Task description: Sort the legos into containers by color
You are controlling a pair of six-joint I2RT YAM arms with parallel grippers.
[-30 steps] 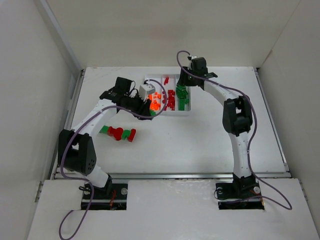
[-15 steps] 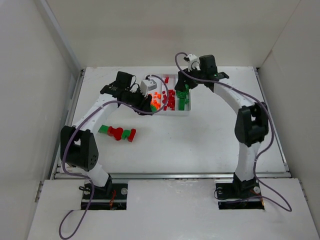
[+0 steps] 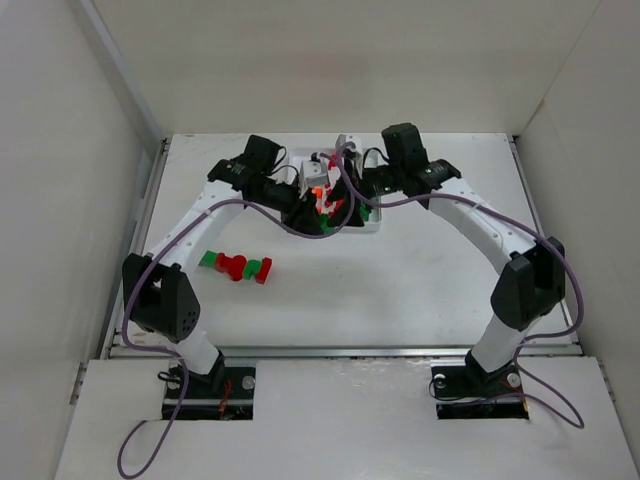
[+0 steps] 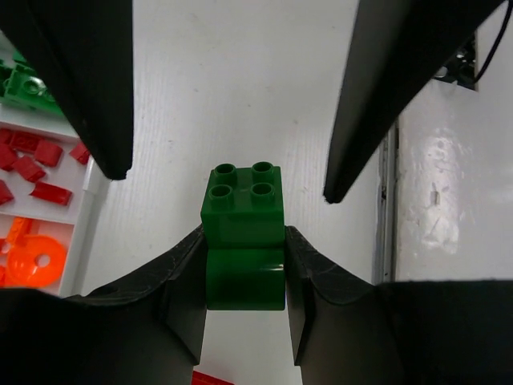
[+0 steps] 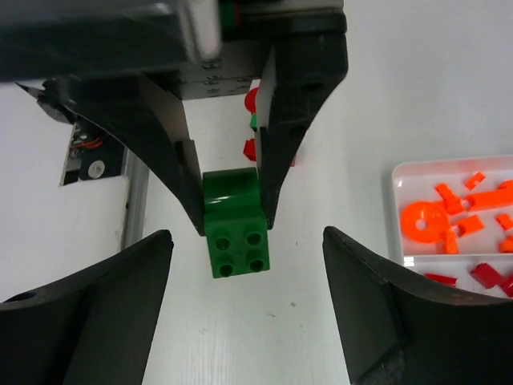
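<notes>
Left wrist view: my left jaws are clamped on a green brick (image 4: 244, 241), gripping its smooth half from both sides, with the four studs pointing away from the wrist. My right jaws stand wide apart, one finger (image 4: 80, 88) to either side of the brick and beyond it, not touching it. In the right wrist view the same brick sits between those spread fingers, with bare desk (image 5: 321, 321) behind it.

The white tray (image 5: 433, 164) lies just to one side. Its compartments show orange pieces (image 5: 425, 218), red pieces (image 4: 32, 160) and a few green ones (image 4: 20, 84).

From above, both arms meet over the tray and hide most of it. A small cluster of red and green bricks (image 3: 235, 266) lies on the desk, well apart from it.
</notes>
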